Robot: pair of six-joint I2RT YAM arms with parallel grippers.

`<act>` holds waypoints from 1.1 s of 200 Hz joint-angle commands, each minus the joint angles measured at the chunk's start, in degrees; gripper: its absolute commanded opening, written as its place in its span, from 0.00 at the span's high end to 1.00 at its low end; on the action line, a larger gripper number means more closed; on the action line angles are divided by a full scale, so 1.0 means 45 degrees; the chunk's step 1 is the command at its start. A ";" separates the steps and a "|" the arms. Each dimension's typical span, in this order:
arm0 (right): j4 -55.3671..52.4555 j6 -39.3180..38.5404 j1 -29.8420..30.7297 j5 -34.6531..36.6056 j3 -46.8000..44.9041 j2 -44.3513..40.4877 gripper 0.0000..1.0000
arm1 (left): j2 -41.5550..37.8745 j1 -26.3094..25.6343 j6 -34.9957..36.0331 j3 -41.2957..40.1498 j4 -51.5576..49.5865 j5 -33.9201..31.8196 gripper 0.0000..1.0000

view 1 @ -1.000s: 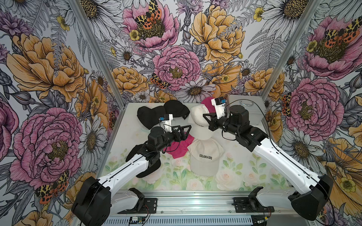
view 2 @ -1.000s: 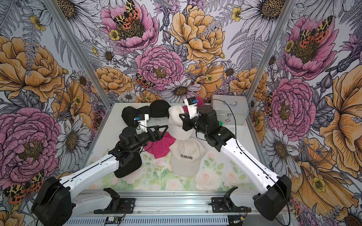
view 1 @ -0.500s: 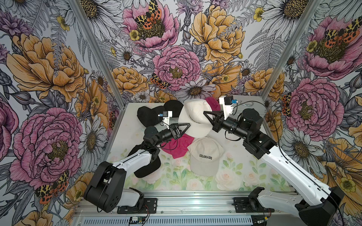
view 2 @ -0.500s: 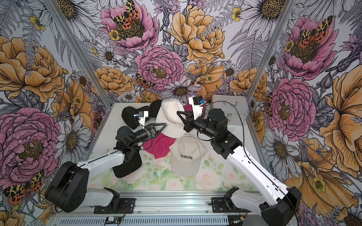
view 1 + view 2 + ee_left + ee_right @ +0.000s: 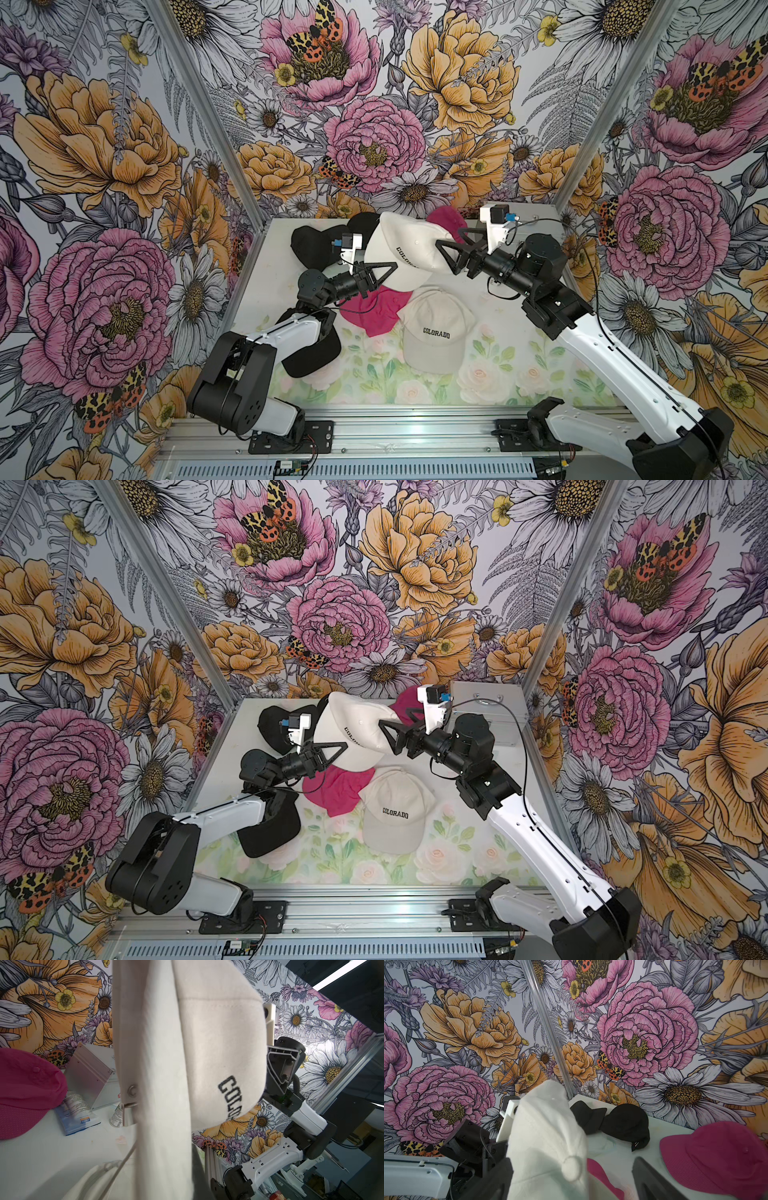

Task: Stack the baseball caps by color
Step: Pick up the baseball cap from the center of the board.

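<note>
My left gripper (image 5: 388, 268) is clamped on the edge of a white cap (image 5: 409, 253), holding it in the air above the tabletop's far middle, over a pink cap (image 5: 374, 309). My right gripper (image 5: 448, 245) has its fingers (image 5: 652, 1178) spread wide, with that cap's crown between them. A second white cap (image 5: 436, 332) lies mid-tabletop. Black caps (image 5: 311, 245) sit toward the far left corner.

The raised cream-white cap (image 5: 405, 253) and the flat cream cap (image 5: 434, 332) both bear black "COLORADO" lettering. The near pink cap (image 5: 374, 309) and the far pink cap (image 5: 446, 218) are hot pink, and the black caps (image 5: 311, 245) are plain. The table (image 5: 519, 374) is pale with faint pink roses and green leaves, the walls (image 5: 374, 137) show pink, orange and white flowers, and the case (image 5: 486, 698) is silver.
</note>
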 commanded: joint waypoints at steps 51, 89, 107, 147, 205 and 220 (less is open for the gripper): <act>-0.1508 -0.1688 -0.0798 -0.3298 -0.0452 -0.0068 0.01 | -0.0881 0.0325 0.4834 0.2186 -0.5780 0.2233 1.00; -0.1531 -0.1858 -0.0278 -0.5451 0.0319 0.1017 0.02 | -0.0900 -0.0426 0.6392 0.3116 -0.8630 0.1757 1.00; -0.1501 -0.2453 0.0252 -0.5922 0.0493 0.1264 0.03 | -0.0728 -0.0695 0.6343 0.3388 -0.8701 0.1465 1.00; -0.1494 -0.2850 0.0901 -0.5518 0.0780 0.1711 0.05 | -0.0239 -0.0840 0.6160 0.3655 -0.8779 0.1011 1.00; -0.1493 -0.3203 0.0891 -0.4318 0.0509 0.0990 0.19 | -0.0290 -0.0289 0.5884 0.3428 -0.8779 0.0461 1.00; -0.1495 -0.3196 0.0910 -0.4839 0.0582 0.0960 0.25 | -0.0310 -0.0129 0.5836 0.3330 -0.8780 0.0348 1.00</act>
